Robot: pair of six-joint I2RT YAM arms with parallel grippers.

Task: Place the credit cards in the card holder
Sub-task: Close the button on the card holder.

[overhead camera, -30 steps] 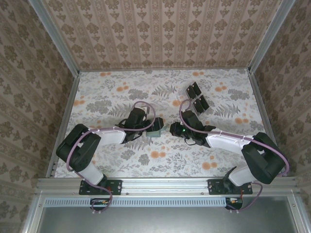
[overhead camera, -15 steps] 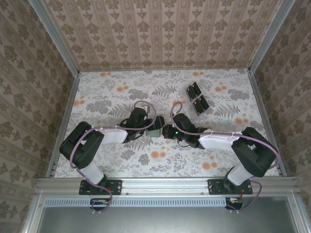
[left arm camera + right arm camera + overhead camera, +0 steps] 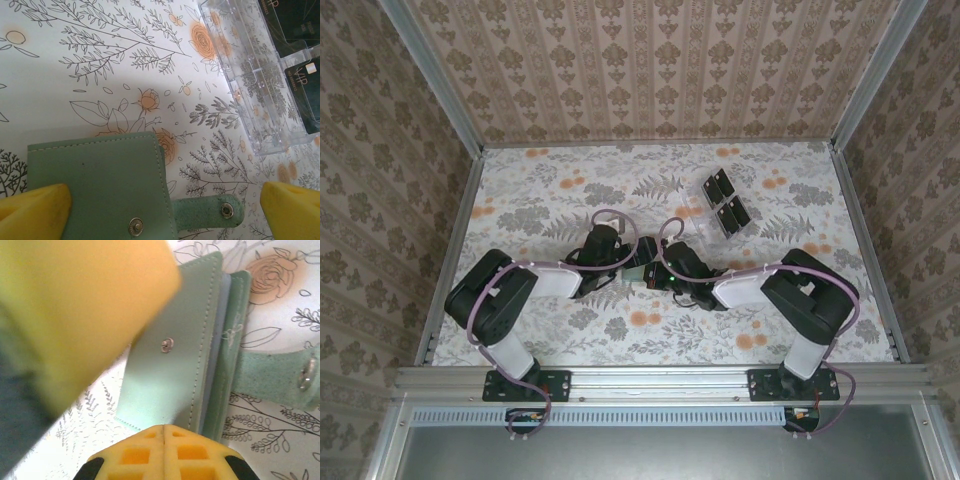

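The sage-green card holder point(image 3: 100, 185) lies flat on the floral table, its snap strap point(image 3: 210, 212) sticking out to one side. My left gripper point(image 3: 160, 210) is open, its yellow fingers point(image 3: 30, 210) straddling the holder. My right gripper point(image 3: 164, 437) is shut with nothing between the pads, its tips against the edge of the holder's cover point(image 3: 185, 340), which stands slightly apart from the back layer. From above, both grippers point(image 3: 628, 262) point(image 3: 653, 272) meet over the holder point(image 3: 640, 270). Black credit cards point(image 3: 305, 90) point(image 3: 720, 185) sit in a clear slotted tray.
The clear plastic tray point(image 3: 250, 85) stands just beyond the holder, toward the back right point(image 3: 705, 215). Metal rails and patterned walls border the table on all sides. Open floral surface lies to the left and in front of the arms.
My right arm has swung left from beside the tray to the card holder, its gripper closing fully. The left gripper stayed open over the holder.
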